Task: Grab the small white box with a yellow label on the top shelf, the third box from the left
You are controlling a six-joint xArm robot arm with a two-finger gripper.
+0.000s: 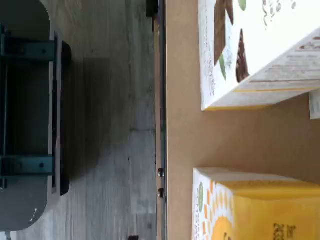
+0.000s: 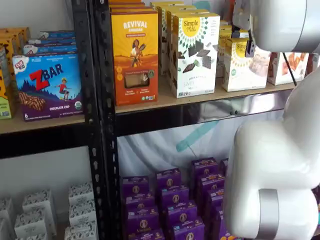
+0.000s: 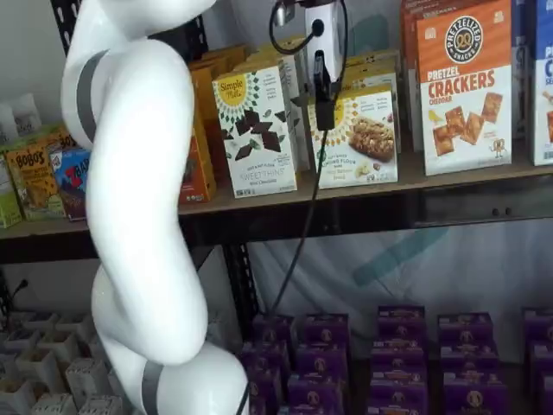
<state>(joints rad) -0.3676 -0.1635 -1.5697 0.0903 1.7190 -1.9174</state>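
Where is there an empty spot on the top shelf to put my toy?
The top shelf has a bare strip along its front edge, and a narrow gap between the small white box and the tall chocolate box. Behind them, boxes crowd together.
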